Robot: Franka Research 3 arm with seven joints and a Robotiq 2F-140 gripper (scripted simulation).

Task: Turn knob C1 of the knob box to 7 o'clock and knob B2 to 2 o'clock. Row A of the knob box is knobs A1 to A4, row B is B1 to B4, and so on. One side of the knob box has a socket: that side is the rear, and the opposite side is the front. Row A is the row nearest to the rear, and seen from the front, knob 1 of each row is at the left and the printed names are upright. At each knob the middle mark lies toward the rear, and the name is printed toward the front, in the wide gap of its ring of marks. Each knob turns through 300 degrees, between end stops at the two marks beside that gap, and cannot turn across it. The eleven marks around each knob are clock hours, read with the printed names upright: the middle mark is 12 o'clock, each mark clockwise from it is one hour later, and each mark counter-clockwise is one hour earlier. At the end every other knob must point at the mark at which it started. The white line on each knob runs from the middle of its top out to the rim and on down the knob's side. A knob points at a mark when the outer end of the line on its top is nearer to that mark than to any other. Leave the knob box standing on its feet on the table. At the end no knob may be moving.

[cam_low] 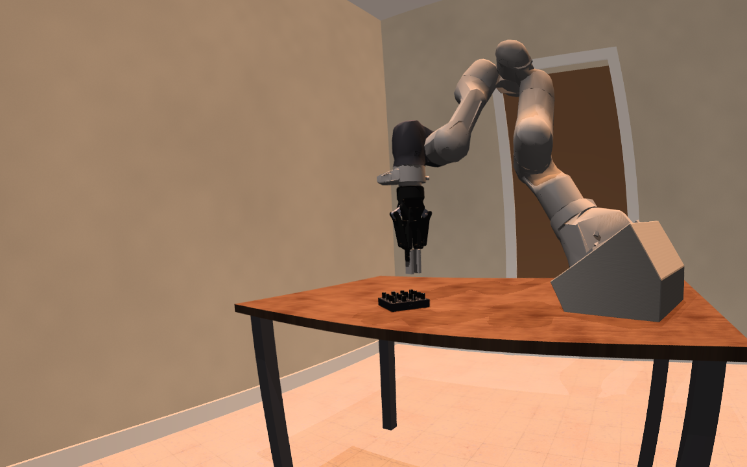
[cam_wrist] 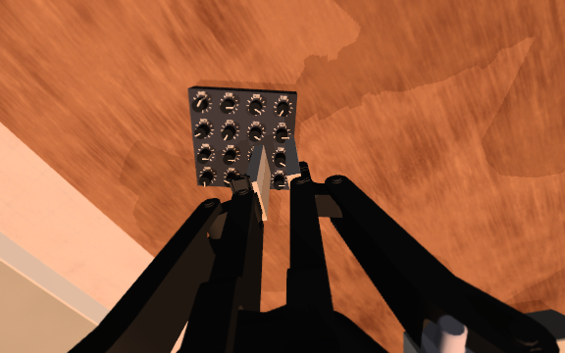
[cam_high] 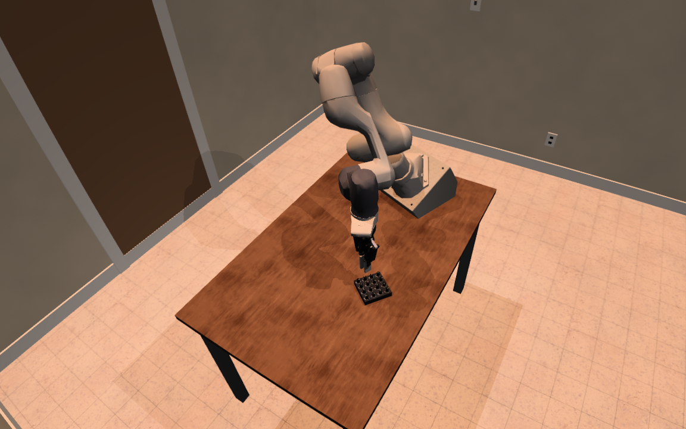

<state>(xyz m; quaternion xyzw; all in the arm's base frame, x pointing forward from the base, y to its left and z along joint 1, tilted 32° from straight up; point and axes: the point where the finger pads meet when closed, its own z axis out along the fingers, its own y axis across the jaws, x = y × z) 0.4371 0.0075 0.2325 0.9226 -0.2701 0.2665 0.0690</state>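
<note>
The black knob box (cam_high: 373,288) stands on its feet on the wooden table, also seen in the exterior view (cam_low: 403,299). In the wrist view the knob box (cam_wrist: 243,137) shows its grid of dark knobs with white lines; the names are too small to read. My gripper (cam_high: 365,266) (cam_low: 413,268) hangs upright a short way above the box, clear of the knobs. Its fingers stand close together with a narrow gap and nothing between them (cam_wrist: 277,164). The fingertips hide some knobs in the rows nearest the camera in the wrist view.
The robot's grey base (cam_high: 425,186) sits at the far end of the table, well away from the box. The table's edge lies to the left in the wrist view, with floor beyond it.
</note>
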